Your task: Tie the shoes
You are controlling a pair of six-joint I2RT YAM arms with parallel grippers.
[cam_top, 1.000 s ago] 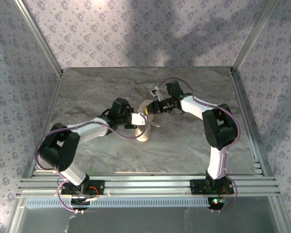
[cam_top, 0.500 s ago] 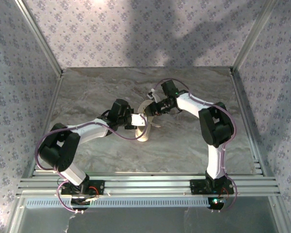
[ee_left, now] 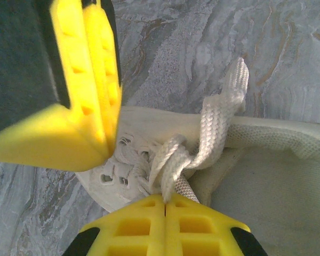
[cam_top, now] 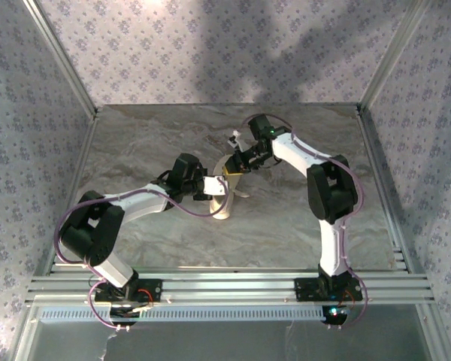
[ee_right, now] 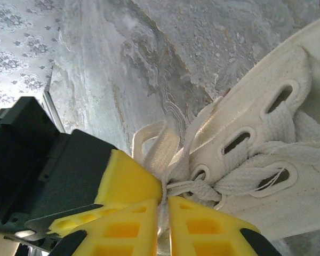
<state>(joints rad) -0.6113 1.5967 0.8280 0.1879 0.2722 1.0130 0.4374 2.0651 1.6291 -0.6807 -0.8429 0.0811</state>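
The cream-white shoe [cam_top: 224, 197] lies mid-table, its toe away from the arms' bases. My left gripper [cam_top: 215, 186] reaches it from the left; my right gripper [cam_top: 237, 165] comes in from behind. In the left wrist view the left gripper [ee_left: 165, 201] is shut on a white lace [ee_left: 173, 160] just below a half knot, over the shoe's eyelets [ee_left: 114, 173]. In the right wrist view the right gripper [ee_right: 164, 209] is part open around a thin lace strand [ee_right: 165, 160] beside the shoe's eyelet row [ee_right: 256, 144]. The two grippers' yellow fingers nearly touch.
The grey marbled tabletop [cam_top: 158, 143] is walled by patterned panels and aluminium posts [cam_top: 60, 56]. A rail [cam_top: 225, 286] runs along the near edge. The left arm's cable loops [cam_top: 188, 207] close beside the shoe.
The right arm's wrist has swung back and to the left, its gripper staying over the shoe's laces, and its jaws have narrowed around a strand. The left arm has held still.
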